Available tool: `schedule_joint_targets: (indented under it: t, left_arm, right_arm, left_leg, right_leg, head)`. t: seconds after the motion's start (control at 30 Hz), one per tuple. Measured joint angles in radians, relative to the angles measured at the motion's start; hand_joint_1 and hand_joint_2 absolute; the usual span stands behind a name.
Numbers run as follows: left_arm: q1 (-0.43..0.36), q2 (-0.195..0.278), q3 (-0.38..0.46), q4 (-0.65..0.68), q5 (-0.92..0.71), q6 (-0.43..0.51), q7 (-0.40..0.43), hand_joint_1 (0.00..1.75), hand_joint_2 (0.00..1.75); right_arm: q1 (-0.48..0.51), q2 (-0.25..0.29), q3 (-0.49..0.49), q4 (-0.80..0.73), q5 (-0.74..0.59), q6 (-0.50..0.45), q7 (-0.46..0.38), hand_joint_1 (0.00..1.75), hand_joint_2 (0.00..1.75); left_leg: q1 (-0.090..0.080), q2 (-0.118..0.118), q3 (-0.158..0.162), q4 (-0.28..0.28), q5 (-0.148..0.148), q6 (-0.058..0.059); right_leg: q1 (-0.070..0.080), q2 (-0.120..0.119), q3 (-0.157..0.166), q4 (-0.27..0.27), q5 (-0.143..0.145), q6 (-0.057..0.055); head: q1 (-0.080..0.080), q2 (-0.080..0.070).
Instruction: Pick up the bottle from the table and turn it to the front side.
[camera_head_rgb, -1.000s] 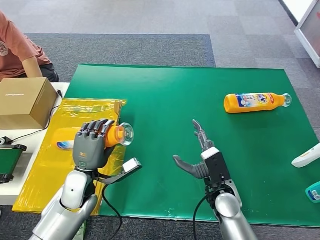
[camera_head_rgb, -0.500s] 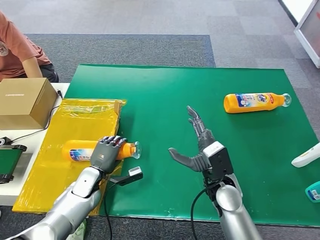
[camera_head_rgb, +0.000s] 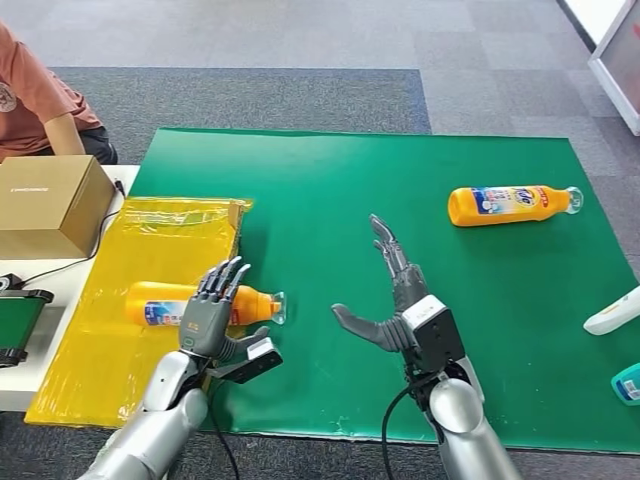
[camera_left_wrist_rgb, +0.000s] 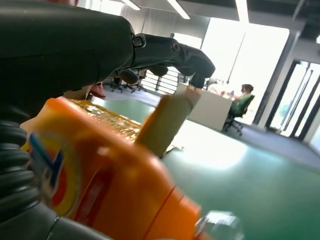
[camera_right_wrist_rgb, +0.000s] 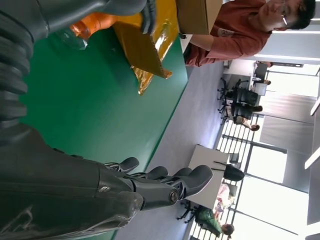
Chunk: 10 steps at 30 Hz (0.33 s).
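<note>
Bottle (camera_head_rgb: 170, 304) lies (on its side) beneath the left hand's (camera_head_rgb: 207, 315) spread fingers (camera_head_rgb: 223, 274).

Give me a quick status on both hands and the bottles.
Left hand open beside near bottle, which lies on yellow sheet. Right hand open over green mat. Second bottle lying far right, path unobstructed.

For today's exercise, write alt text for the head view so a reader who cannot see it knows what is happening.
The left robot hand spreads its fingers over an orange bottle lying on a yellow sheet, while the right robot hand hovers open above a green mat. A second orange bottle lies farther off on the mat.
</note>
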Motion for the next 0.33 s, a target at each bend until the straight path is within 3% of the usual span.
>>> schedule_joint_targets:
  t: [0.1,0.2,0.33]
  left_arm:
    - [0.088,-0.023,0.031,-0.197,0.216,0.000,-0.104,0.00,0.00]
    - [0.151,-0.021,0.019,-0.379,0.332,0.001,-0.102,0.00,0.00]
    - [0.191,-0.017,0.007,-0.506,0.393,-0.007,-0.116,0.00,0.00]
  right_arm:
    - [0.027,-0.011,0.000,-0.006,0.011,-0.025,-0.001,0.00,1.75]
    - [0.050,-0.022,-0.001,-0.018,0.014,-0.038,-0.001,0.00,1.75]
    - [0.062,-0.029,-0.001,-0.030,0.018,-0.043,0.000,0.00,1.75]
  left_leg:
    - [0.000,0.000,0.000,0.000,-0.001,0.000]
    - [0.000,0.000,-0.001,0.000,-0.001,0.000]
    - [0.000,0.000,-0.001,0.000,-0.001,0.000]
  right_leg:
    - [0.000,0.000,-0.001,0.000,0.000,0.000]
    - [0.000,0.000,-0.001,0.000,0.000,0.000]
    - [0.001,0.000,-0.001,0.000,0.000,0.000]
  head:
    - [0.000,0.000]
    - [0.000,0.000]
    - [0.000,0.000]
